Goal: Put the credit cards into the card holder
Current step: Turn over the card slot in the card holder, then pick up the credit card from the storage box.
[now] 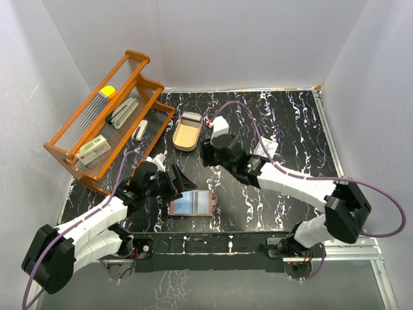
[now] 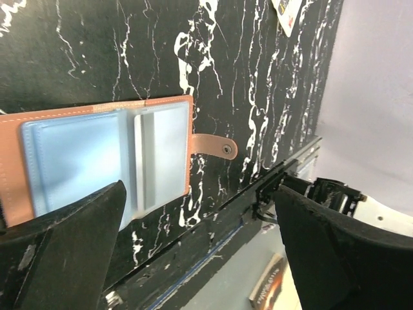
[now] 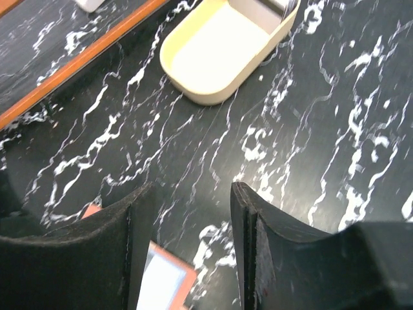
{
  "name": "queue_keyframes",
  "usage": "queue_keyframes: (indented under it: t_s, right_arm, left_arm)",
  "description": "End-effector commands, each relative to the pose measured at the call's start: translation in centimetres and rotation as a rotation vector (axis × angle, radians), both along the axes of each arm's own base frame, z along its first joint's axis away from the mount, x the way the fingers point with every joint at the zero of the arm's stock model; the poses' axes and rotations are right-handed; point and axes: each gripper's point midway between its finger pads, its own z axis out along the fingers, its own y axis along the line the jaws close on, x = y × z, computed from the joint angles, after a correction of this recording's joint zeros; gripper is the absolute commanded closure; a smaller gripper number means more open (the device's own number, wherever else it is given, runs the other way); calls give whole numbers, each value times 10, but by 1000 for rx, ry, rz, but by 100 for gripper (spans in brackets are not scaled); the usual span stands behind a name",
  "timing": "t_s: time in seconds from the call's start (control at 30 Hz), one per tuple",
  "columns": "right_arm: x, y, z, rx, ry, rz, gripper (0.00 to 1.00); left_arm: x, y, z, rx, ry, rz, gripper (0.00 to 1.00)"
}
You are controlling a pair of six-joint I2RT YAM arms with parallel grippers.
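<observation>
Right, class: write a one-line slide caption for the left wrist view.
Open left pincer poised by the unfolded reddish-brown leather card holder on the black white-veined table.

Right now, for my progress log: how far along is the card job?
Done: card holder lies open, pale blue seemingly filling one pocket. In hand: nothing; left gripper and right gripper are open, empty. Left: white card lies loose on the table.
</observation>
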Motion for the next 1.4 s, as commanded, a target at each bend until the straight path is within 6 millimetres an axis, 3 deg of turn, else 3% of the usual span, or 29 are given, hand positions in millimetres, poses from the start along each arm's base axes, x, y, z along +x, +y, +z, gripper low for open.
queue_keyframes:
  t_s: [0.0,0.23,0.27,0.5,0.67,1.0,1.23,1.37]
  right_arm:
    - [37,16,23,-84,-91,151,50]
    - [103,19,17,-263,-133,170,39]
    - [113,21,8,-298,-126,176,38]
    - [173,34,0,-427,-169,194,34]
    - [206,45,-25,-517,-159,216,33]
    - [247,51,-49,-663,-220,219,30]
    - [261,46,-67,-717,-227,211,32]
    - [267,43,-72,-741,-240,197,39]
  left_arm:
    - [2,15,10,117,-80,-18,1]
    - [3,37,19,241,-138,-1,1]
    - [3,39,21,247,-151,1,1]
    - [6,45,52,265,-266,-21,1]
    - [5,54,73,266,-365,-4,1]
    - [2,63,92,227,-453,52,1]
    - [3,64,89,235,-438,58,1]
    - [4,64,86,242,-429,60,1]
